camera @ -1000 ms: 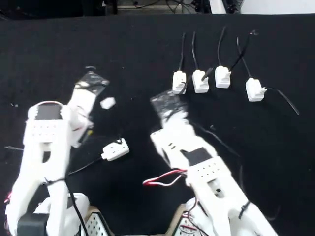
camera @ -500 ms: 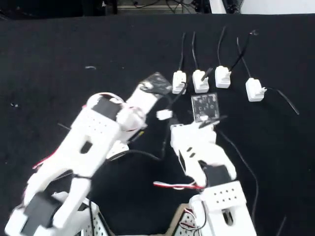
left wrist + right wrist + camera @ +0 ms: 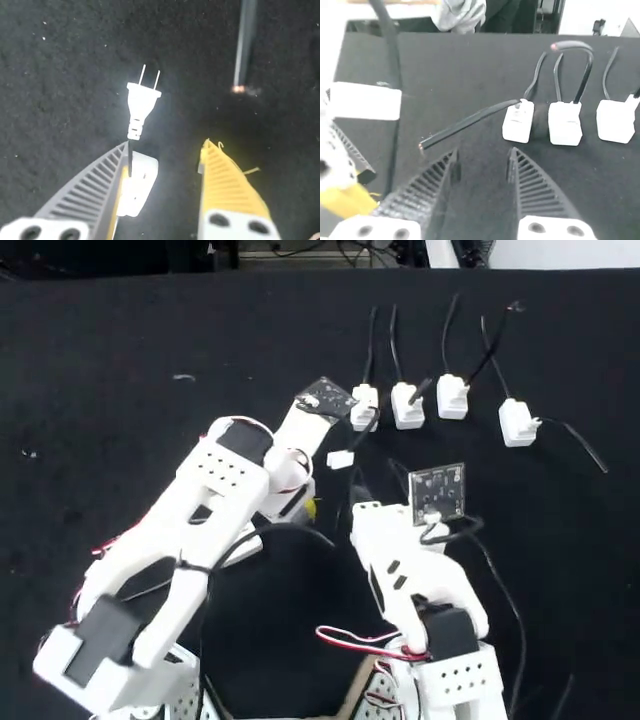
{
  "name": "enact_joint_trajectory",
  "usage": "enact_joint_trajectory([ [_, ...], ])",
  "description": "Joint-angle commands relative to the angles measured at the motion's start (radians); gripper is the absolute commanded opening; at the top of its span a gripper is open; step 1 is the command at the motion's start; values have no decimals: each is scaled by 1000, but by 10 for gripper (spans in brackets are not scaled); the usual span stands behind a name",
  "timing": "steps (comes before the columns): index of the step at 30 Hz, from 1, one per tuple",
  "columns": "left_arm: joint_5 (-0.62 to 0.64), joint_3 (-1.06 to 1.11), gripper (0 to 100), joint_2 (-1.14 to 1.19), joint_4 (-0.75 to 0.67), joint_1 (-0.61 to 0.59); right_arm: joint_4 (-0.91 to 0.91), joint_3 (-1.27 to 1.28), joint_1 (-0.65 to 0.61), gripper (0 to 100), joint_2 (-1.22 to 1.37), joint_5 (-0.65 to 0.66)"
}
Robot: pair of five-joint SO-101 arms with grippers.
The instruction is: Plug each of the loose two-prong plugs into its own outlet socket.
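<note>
The right hand (image 3: 482,157), fingers apart, hangs over the black table (image 3: 445,65) short of three white sockets (image 3: 565,123) in a row, a black cable (image 3: 470,121) reaching from the nearest toward its fingertips.

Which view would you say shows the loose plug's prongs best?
The left wrist view: the plug is close, with both prongs distinct. In the high view its prongs are indiscernible. The right wrist view faces the sockets.
</note>
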Motion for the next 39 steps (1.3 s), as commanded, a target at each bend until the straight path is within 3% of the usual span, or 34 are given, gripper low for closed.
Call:
enact_joint_trajectory([
  [1, -25, -56, 230, -121, 61, -58, 2, -4, 17, 149, -13, -9],
  [8, -86, 10, 230, -196, 155, -291, -31, -19, -54, 149, 79, 0],
  [12, -86, 84, 230, -192, 147, -487, -81, -39, -135, 149, 202, 77],
  [17, -86, 197, 230, -195, 141, -610, -129, -102, -224, 149, 409, 149],
  [20, -71, 308, 230, -198, 57, -644, -143, -159, -250, 149, 552, 210],
  [27, 121, 522, 230, -199, -176, -647, -144, -288, -270, 149, 805, 250],
  [34, 221, 550, 230, -190, -242, -662, -304, -232, -273, 149, 809, 259],
  [36, 244, 552, 230, -190, -242, -661, -371, -203, -298, 148, 808, 367],
  [39, 265, 579, 230, -190, -272, -662, -356, -196, -362, 148, 808, 663],
])
